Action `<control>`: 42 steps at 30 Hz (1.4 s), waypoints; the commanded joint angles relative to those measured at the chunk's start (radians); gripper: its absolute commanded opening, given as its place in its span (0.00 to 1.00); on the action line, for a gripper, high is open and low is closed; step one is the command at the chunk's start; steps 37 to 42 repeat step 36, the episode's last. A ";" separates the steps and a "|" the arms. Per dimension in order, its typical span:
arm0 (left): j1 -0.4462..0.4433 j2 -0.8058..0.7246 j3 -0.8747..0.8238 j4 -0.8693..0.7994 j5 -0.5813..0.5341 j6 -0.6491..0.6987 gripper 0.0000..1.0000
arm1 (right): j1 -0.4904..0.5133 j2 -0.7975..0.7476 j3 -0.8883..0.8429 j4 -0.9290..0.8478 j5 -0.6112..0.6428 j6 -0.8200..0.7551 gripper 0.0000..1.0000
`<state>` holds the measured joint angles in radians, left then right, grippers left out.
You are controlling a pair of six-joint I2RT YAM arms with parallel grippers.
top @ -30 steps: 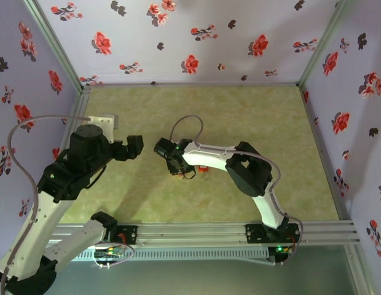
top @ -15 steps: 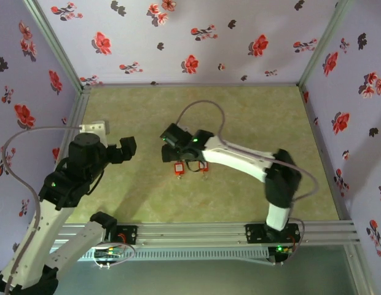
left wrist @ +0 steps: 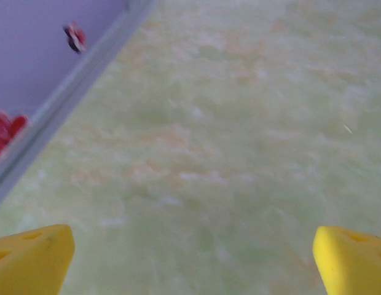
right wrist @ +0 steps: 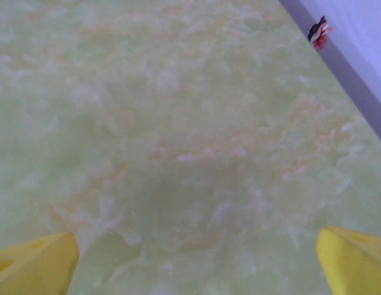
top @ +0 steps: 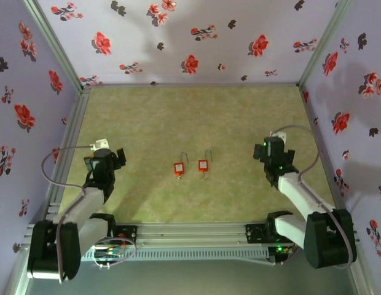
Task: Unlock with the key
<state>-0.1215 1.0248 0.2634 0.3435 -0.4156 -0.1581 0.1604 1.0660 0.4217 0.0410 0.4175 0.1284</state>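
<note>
Two small red padlocks lie side by side in the middle of the green table, the left padlock point(top: 179, 168) and the right padlock point(top: 203, 166), each with its thin wire shackle pointing away from me. A tiny dark speck point(top: 204, 177) at the right padlock's near edge may be the key; it is too small to tell. My left gripper point(top: 107, 157) point(left wrist: 193, 258) is folded back at the near left, open, with bare table between its yellow fingertips point(left wrist: 31, 258). My right gripper point(top: 273, 150) point(right wrist: 196, 258) is at the near right, also open and holding nothing.
Flowered purple walls with metal rails enclose the table point(top: 239, 117) on the left, back and right. The left wall's rail point(left wrist: 67, 92) runs close beside the left gripper, and the right wall's rail point(right wrist: 350, 80) runs close to the right gripper.
The right arm has drawn back from the middle of the table towards its base, and the left arm has come down at the left. The right gripper opened and left the padlocks, which now lie uncovered.
</note>
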 commanded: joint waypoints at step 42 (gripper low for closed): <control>0.132 0.516 0.123 0.552 0.293 0.132 1.00 | -0.139 0.488 -0.057 0.882 -0.128 -0.006 0.99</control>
